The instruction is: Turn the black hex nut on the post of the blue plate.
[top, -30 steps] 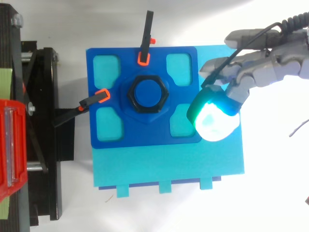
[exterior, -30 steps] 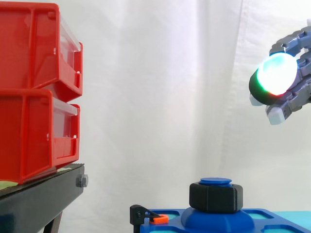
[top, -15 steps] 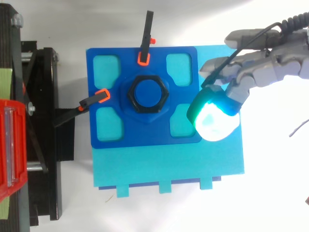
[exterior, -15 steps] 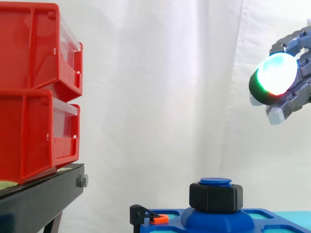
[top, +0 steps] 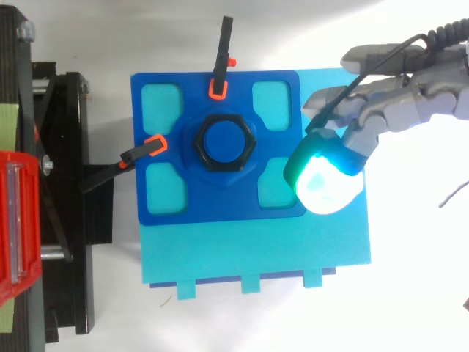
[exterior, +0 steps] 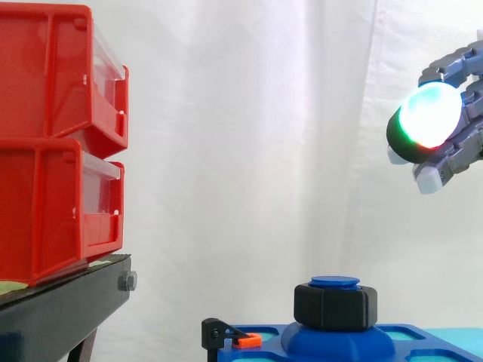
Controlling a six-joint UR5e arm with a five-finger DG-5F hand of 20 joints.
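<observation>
One black hex nut (top: 223,144) sits round the post (exterior: 335,282) at the middle of the blue plate (top: 220,205). It is matte, thick and six-sided, with softly rounded corners, and the post's flat round blue cap stands just proud of it. Beneath the nut the plate swells into a smooth dome, then flattens out into a square with rounded corners. Four rounded-square windows (top: 161,99) pierce the plate diagonally around the nut and show cyan through them. A paler cyan board (top: 256,253) lies under the plate and reaches out past it on the near side and to the right of the nut in the top view.

Two slim black clamps with orange tips bite the plate near the nut, one (top: 220,66) from above it in the top view and one (top: 139,152) from its left.

Well to the right of the nut and high above it hangs the hand (top: 396,103), grey and jointed, its fingers loosely spread and holding a ball. The ball glows white-cyan with a green rim, off the nut's right side over the plate's edge. Nothing lies between the hand and the nut.

Far left of the nut, two glossy red bins (exterior: 53,143) with clear fronts are stacked on a black stand (exterior: 60,309), before a white curtain (exterior: 249,151).
</observation>
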